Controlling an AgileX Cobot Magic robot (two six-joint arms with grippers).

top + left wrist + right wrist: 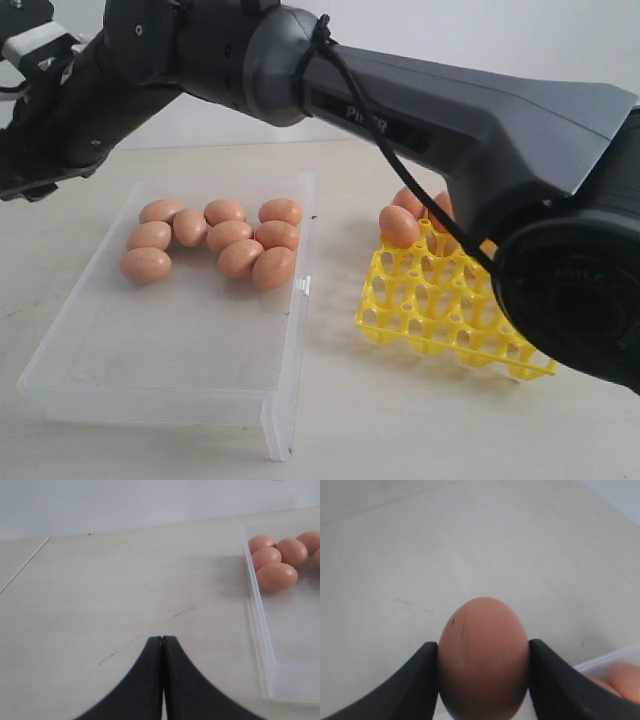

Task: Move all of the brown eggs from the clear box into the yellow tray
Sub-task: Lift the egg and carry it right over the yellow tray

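free: near half of clear box (170, 350) bare; near cups of yellow tray (440, 320) open; strip of surface (335, 300) between box and tray bare | blocked: brown eggs (215, 240) bunched at box's far end and in tray's far cups; right arm (450, 120) spans overhead

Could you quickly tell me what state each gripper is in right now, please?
Left gripper: closed, fingertips pressed together, holding nothing.
Right gripper: closed on a brown egg, gripped between both fingers.
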